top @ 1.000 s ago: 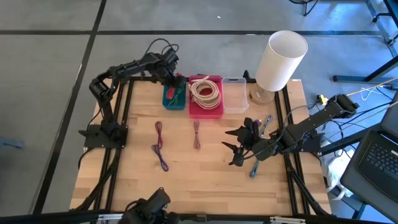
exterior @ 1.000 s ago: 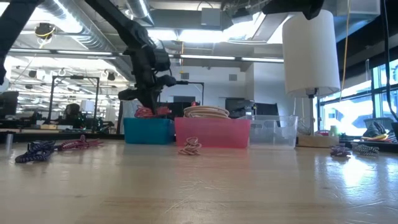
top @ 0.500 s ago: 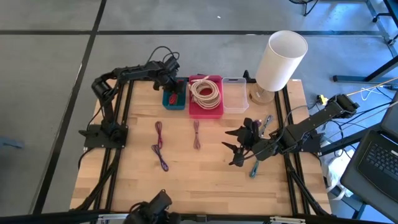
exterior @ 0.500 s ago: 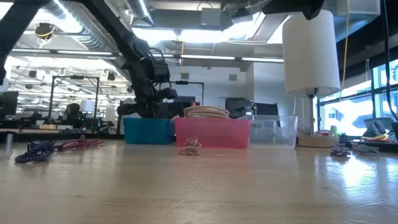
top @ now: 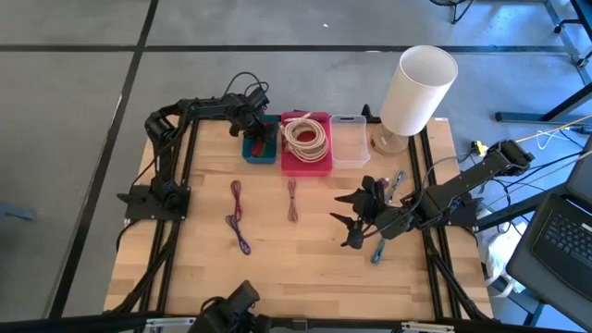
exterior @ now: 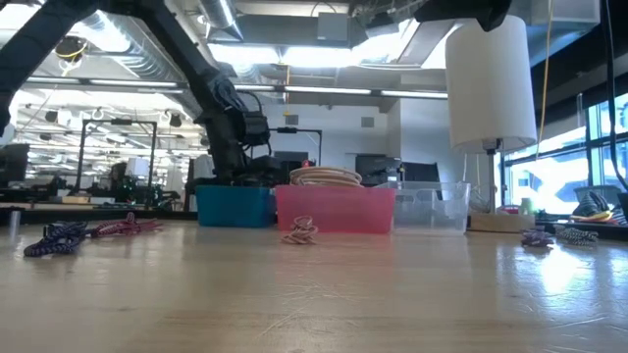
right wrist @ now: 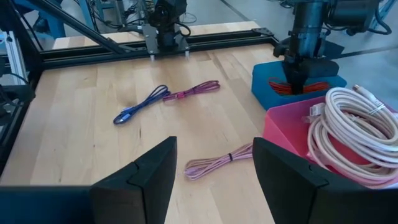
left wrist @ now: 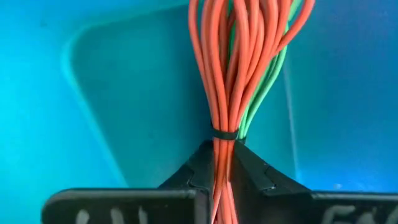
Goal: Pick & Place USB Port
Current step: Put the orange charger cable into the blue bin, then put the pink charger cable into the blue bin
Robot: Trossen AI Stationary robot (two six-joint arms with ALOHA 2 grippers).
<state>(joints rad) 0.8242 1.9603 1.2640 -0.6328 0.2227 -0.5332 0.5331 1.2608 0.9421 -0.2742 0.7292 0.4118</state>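
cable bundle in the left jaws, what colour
Orange-red bundle, clearest in the left wrist view.

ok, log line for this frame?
left gripper: shut on red cable bundle, inside blue bin | right gripper: open, idle, table's right side

red cable bundle (left wrist: 225,74), tied by a black band, hangs inside the blue bin (top: 260,151).

The red cable bundle (left wrist: 225,93) runs off frame; blue bin (exterior: 234,205) wall is behind it.
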